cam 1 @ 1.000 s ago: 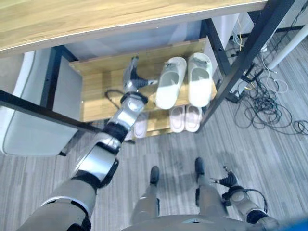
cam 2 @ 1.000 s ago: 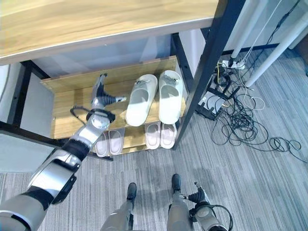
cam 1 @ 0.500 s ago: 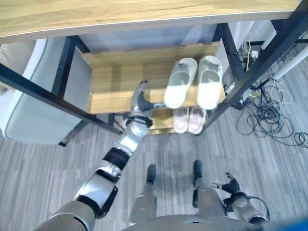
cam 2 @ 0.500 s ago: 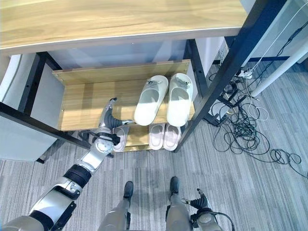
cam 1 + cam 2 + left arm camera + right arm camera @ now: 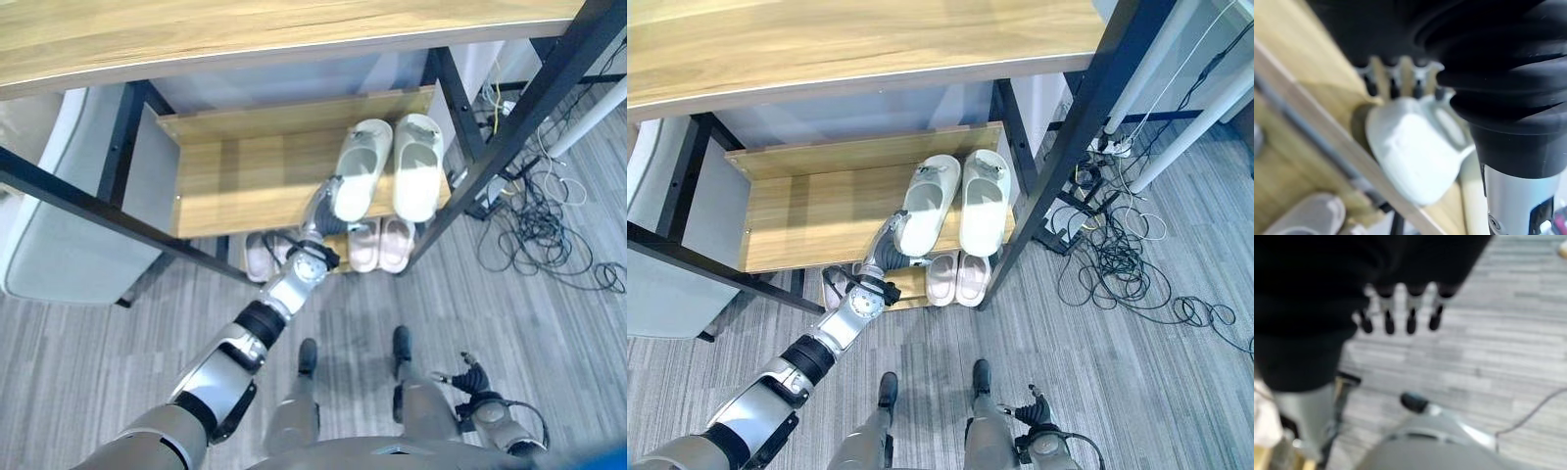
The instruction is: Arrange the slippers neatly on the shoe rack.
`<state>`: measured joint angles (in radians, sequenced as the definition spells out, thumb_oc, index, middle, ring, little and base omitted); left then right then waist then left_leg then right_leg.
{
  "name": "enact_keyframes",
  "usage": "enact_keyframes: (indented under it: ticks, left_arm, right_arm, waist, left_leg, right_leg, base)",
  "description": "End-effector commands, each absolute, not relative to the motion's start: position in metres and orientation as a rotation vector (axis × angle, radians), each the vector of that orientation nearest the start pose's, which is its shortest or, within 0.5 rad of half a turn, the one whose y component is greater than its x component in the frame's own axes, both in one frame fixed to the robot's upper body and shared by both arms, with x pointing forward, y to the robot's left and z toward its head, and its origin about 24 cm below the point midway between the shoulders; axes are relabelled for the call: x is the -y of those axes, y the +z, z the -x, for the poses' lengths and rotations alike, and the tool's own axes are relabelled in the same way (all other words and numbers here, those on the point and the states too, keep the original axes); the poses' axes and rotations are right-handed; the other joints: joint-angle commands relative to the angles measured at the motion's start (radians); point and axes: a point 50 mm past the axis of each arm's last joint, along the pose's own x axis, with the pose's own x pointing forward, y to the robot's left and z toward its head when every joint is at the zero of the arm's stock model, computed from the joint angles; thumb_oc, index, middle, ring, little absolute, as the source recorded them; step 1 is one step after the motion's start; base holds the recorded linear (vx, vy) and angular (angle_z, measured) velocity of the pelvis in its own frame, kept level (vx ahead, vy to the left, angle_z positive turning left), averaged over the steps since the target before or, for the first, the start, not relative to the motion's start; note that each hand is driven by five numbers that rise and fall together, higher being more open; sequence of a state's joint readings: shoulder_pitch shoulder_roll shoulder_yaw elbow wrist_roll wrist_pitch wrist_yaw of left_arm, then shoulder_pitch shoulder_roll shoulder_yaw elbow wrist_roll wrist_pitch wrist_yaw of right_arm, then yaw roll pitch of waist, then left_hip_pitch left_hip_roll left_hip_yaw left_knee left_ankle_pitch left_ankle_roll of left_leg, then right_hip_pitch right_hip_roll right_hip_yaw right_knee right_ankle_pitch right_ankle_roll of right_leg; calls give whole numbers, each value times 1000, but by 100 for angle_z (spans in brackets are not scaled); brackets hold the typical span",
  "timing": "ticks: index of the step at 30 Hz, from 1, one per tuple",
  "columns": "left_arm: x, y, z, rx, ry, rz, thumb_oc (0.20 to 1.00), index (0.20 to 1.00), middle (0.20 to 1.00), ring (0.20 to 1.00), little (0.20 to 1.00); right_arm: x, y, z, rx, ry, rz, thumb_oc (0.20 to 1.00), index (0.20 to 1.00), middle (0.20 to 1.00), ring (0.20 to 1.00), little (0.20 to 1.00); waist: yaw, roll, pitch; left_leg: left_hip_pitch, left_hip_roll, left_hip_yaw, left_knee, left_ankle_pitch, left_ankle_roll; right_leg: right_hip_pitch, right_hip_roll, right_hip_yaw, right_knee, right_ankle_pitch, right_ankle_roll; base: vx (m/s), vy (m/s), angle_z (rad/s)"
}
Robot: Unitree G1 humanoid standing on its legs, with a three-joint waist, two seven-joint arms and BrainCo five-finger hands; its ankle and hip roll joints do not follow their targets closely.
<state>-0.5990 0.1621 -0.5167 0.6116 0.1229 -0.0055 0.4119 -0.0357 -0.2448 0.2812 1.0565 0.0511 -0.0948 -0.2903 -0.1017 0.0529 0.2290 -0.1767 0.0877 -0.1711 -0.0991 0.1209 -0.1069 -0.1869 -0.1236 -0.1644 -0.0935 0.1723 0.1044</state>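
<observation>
Left hand (image 5: 321,204) moved right across the rack (image 5: 235,176), open fingers now touching the crooked slipper's (image 5: 361,168) heel, ready to straighten it.

Matt pale slippers (image 5: 361,182); wood-grain shoe rack (image 5: 235,181), black metal frame.

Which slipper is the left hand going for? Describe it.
On the shoe rack's wooden upper shelf lies a pair of white slippers. It is the left one, tilted askew with its heel at the shelf's front edge, where the left hand reaches; its mate lies straight.
</observation>
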Motion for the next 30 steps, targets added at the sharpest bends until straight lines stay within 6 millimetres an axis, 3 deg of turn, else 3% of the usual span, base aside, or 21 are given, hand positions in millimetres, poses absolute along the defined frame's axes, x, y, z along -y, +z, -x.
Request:
enact_keyframes:
  ticks: [1, 13, 21, 27, 29, 30]
  left_arm:
    - [-59, 82, -348, 178, -154, -506, 1000, 1000, 1000, 1000, 1000]
    - [-33, 81, -340, 123, -270, -303, 1000, 1000, 1000, 1000, 1000]
    - [-29, 83, -340, 117, -277, -252, 1000, 1000, 1000, 1000, 1000]
    - [-53, 89, -349, 152, -188, -326, 1000, 1000, 1000, 1000, 1000]
    - [-67, 101, -352, 199, -137, -322, 1000, 1000, 1000, 1000, 1000]
    - [-85, 110, -353, 237, -88, -319, 1000, 1000, 1000, 1000, 1000]
  right_arm:
    - [220, -135, -153, -864, -164, 440, 1000, 1000, 1000, 1000, 1000]
    - [218, -135, -154, -871, -172, 419, 1000, 1000, 1000, 1000, 1000]
    - [215, -136, -155, -877, -154, 437, 1000, 1000, 1000, 1000, 1000]
    - [218, -140, -146, -911, -170, 414, 1000, 1000, 1000, 1000, 1000]
    - [216, -142, -141, -925, -165, 403, 1000, 1000, 1000, 1000, 1000]
    - [217, -144, -135, -941, -172, 389, 1000, 1000, 1000, 1000, 1000]
  waist:
    - [-1, 0, 38]
    - [-14, -1, 33]
    - [-18, -4, 30]
    - [-15, -12, 8]
    - [-12, -13, -5]
    - [-7, -14, -16]
  left_leg:
    - [-2, -58, 164, 44, -115, 52]
    - [28, -56, 179, 25, -115, 57]
    - [31, -55, 184, 23, -116, 59]
    - [43, -52, 187, 20, -123, 60]
    - [51, -51, 187, 19, -125, 59]
    - [57, -49, 187, 18, -127, 58]
  right_leg:
    - [18, -17, 15, 30, -167, 17]
    - [24, -17, 21, 30, -166, 20]
    - [21, -17, 24, 31, -163, 21]
    - [34, -17, 24, 26, -165, 20]
    - [42, -15, 21, 24, -168, 20]
    - [49, -14, 17, 22, -170, 20]
  base:
    - [0, 0, 0]
    - [0, 0, 0]
    - [1, -2, -2]
    - [11, -7, 0]
    - [52, -25, -1]
    - [37, -14, -1]
